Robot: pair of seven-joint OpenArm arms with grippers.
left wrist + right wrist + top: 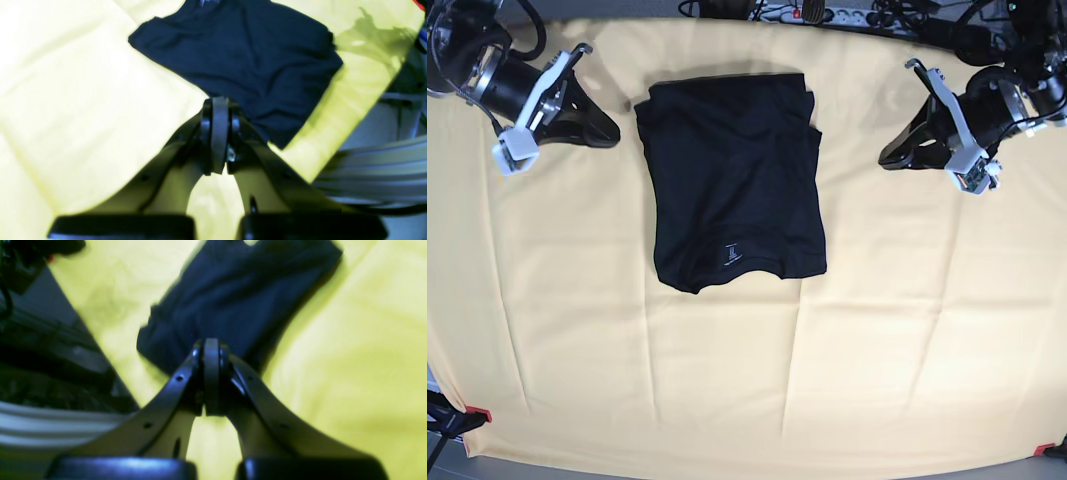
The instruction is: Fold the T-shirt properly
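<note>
The black T-shirt (732, 185) lies folded into a compact rectangle on the yellow table cloth (747, 380), with its pale label mark (730, 253) near the front edge. To the shirt's right in the base view, my left gripper (889, 158) is shut on nothing and stays apart from the cloth. In the left wrist view its jaws (218, 106) are pressed together, with the T-shirt (247, 56) just beyond them. On the opposite side, my right gripper (613, 135) is also shut and empty, close to the shirt's top corner. The right wrist view has that gripper (210, 346) in front of the T-shirt (240, 296).
A power strip with cables (827, 15) runs along the table's back edge. Red clamps (477, 413) hold the cloth at the front corners. The table edge and a metal frame (383, 166) lie close behind the left gripper, and likewise (50, 373) beside the right one.
</note>
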